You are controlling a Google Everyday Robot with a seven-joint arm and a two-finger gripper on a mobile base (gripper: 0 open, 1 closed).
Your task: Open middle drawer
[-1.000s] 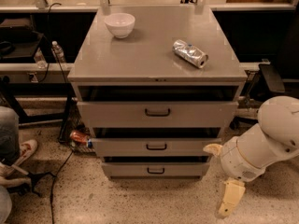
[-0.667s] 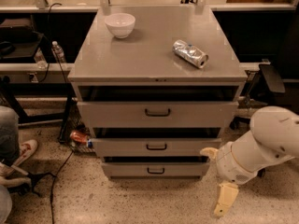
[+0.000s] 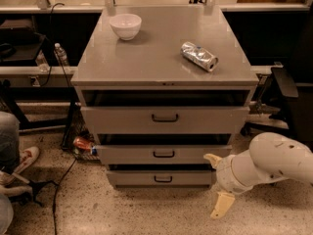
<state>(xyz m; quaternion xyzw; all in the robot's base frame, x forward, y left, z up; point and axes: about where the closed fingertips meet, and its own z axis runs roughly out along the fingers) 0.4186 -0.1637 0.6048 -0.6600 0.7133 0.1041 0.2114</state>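
Observation:
The grey cabinet has three drawers. The middle drawer has a wide low front with a small dark handle. It sits between the taller top drawer and the smaller bottom drawer. My gripper is low at the cabinet's front right corner, to the right of the middle and bottom drawer fronts. It is open and empty, with one cream fingertip near the middle drawer's right end and the other down by the floor. It is well right of the handle.
A white bowl and a crushed silver can lie on the cabinet top. A red can and cables lie on the floor at the left. A person's shoe is at far left. Dark furniture stands at right.
My arm and gripper have moved left, closer to the cabinet's front right corner. The drawers, bowl and can have not moved.

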